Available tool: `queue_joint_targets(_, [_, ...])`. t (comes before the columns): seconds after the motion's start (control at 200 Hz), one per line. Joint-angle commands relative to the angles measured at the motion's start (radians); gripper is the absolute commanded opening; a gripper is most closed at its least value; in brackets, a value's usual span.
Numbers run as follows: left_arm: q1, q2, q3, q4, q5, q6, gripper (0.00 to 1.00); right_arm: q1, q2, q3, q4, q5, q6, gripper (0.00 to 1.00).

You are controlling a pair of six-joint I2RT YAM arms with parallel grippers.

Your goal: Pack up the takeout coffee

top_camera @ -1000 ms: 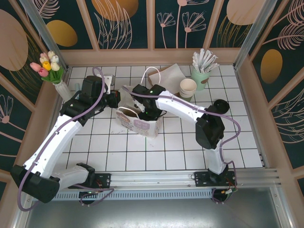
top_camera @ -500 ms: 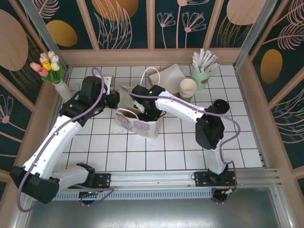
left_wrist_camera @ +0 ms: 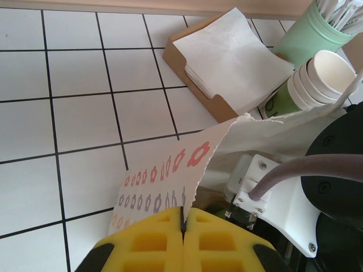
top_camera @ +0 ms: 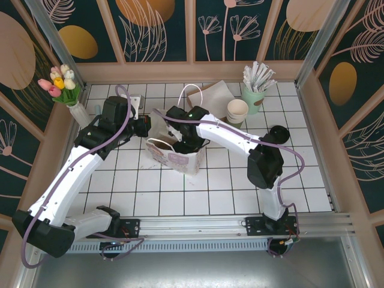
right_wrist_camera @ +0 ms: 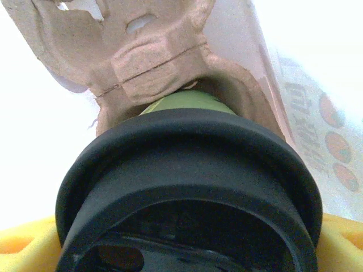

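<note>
A white paper bag printed with flowers stands open mid-table. My left gripper is shut on its serrated top edge; in the left wrist view the yellow pads pinch the paper bag. My right gripper reaches down into the bag's mouth. In the right wrist view the takeout coffee, black lid over a green cup, sits in a brown pulp carrier inside the bag. Yellow pads flank the lid; whether they still press on it is unclear.
Behind the bag lie white napkins in a cardboard tray, a stack of lidless cups and a mint green holder of wrapped sticks. A loose black lid lies at the right. A vase of tulips stands at the far left.
</note>
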Motion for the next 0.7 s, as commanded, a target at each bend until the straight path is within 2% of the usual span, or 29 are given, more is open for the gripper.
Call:
queue_joint_targets(0.0, [0.003, -0.009, 0.029, -0.023, -0.018, -0.009, 0.0, 0.01, -0.051, 0.041, -0.018, -0.003, -0.018, 0.88])
queue_joint_targets(0.37, [0.004, -0.007, 0.033, -0.025, -0.032, -0.007, 0.0, 0.014, -0.057, 0.067, -0.043, 0.006, -0.02, 0.93])
queue_joint_targets(0.415, [0.003, -0.006, 0.034, -0.027, -0.033, -0.007, 0.0, 0.015, -0.059, 0.069, -0.046, 0.007, -0.023, 0.99])
queue_joint_targets(0.691, [0.003, -0.003, 0.036, -0.034, -0.041, -0.005, 0.0, 0.016, -0.063, 0.085, -0.053, 0.014, -0.031, 0.99])
